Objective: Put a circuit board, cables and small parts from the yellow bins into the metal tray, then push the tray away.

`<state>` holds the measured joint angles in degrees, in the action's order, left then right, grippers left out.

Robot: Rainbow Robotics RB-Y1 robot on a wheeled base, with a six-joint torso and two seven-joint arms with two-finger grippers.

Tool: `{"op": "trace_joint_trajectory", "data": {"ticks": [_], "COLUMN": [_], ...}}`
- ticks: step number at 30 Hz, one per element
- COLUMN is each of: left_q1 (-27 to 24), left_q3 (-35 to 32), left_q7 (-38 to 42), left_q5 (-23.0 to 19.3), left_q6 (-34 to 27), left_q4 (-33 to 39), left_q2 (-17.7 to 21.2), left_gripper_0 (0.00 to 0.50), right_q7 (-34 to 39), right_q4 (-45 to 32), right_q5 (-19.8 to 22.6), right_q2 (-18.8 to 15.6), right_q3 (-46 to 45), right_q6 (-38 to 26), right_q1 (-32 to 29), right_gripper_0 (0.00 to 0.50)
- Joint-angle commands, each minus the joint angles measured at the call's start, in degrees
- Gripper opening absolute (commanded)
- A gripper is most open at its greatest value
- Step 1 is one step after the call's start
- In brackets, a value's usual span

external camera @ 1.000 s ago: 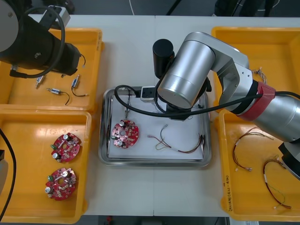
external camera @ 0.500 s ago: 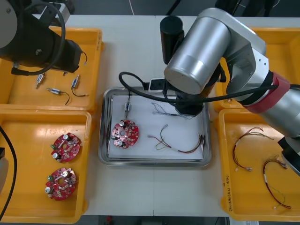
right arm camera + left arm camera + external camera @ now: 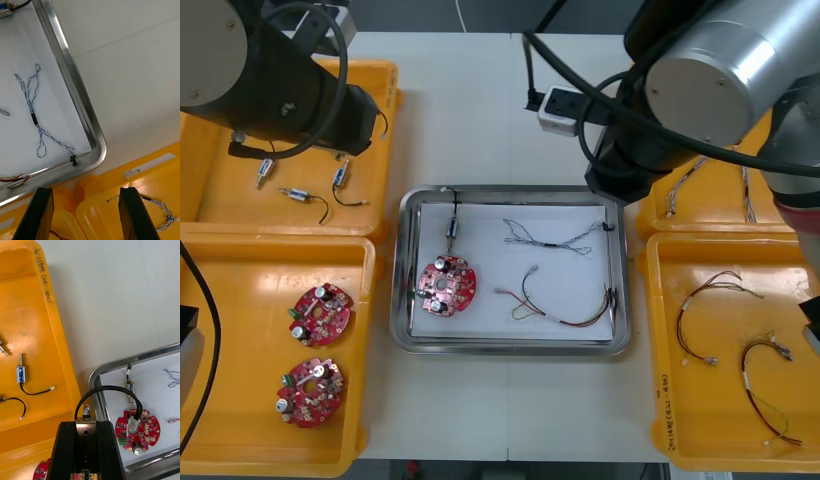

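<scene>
The metal tray [image 3: 510, 348] in the middle of the table, white inside, holds a round red circuit board [image 3: 447, 285], a small metal part [image 3: 452, 225] with a black lead, a twisted blue and white cable [image 3: 555, 235] and a red and yellow cable [image 3: 565, 305]. My right gripper [image 3: 86, 213] is open and holds nothing. It hangs above the tray's corner [image 3: 95, 150] and the bin rim beside it, with the twisted cable [image 3: 33, 116] lying free beyond its fingers. My left gripper [image 3: 86, 468] holds another small metal part with a black lead over the bin rim beside the tray [image 3: 95, 375], near the board [image 3: 144, 429].
The far left yellow bin [image 3: 375, 215] holds small metal parts [image 3: 298, 195]. The near left bin [image 3: 365, 330] holds two circuit boards [image 3: 320, 315]. Red and yellow cables [image 3: 720, 320] lie in the near right bin [image 3: 658, 360], twisted cables [image 3: 690, 180] in the far right one.
My right arm has risen and drawn back from over the tray toward the far right, uncovering the twisted blue and white cable lying in the tray. The left arm has barely shifted.
</scene>
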<state>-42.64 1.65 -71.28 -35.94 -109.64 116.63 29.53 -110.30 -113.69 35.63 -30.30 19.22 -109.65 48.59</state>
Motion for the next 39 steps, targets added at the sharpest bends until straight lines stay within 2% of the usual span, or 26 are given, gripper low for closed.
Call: {"op": "trace_joint_trajectory", "data": {"ticks": [1,8,16,22,27,31,39], "left_q1": [-3.7,-5.4,-5.5,-5.5,-5.5,-5.5,-5.5], "left_q3": [3.0,7.9,12.9,17.4,20.8,22.8,27.2], "left_q7": [7.0,8.2,8.5,8.5,8.5,8.4,8.4], "left_q5": [-0.5,-0.5,-0.5,-0.3,0.8,0.9,1.5], "left_q6": [-0.4,-0.4,-0.2,5.4,9.4,12.5,18.8], "left_q4": [0.6,0.5,-1.7,-7.3,-11.2,-14.1,-19.6], "left_q2": [-2.5,-4.1,-6.2,-7.1,-7.3,-7.5,-7.5], "left_gripper_0": [0.001,0.001,0.003,0.003,0.002,0.004,0.003], "right_q7": [2.6,3.5,4.3,5.4,6.8,11.7,20.5], "right_q4": [-5.7,-7.9,-7.9,-7.9,-7.9,-7.9,-9.3], "right_q5": [1.5,5.9,5.9,5.8,5.8,6.6,6.5], "right_q2": [-5.3,-8.8,-10.4,-11.3,-11.3,-10.8,-7.8], "right_q3": [-6.5,-19.0,-30.8,-38.9,-42.1,-43.1,-43.9], "right_q6": [-0.4,-0.4,-0.4,-0.4,-0.4,-0.4,-0.4], "right_q1": [-5.6,-12.9,-19.2,-25.1,-28.6,-31.0,-35.0], "right_gripper_0": [0.5,0.5,0.5,0.5,0.5,0.5,0.5]}}
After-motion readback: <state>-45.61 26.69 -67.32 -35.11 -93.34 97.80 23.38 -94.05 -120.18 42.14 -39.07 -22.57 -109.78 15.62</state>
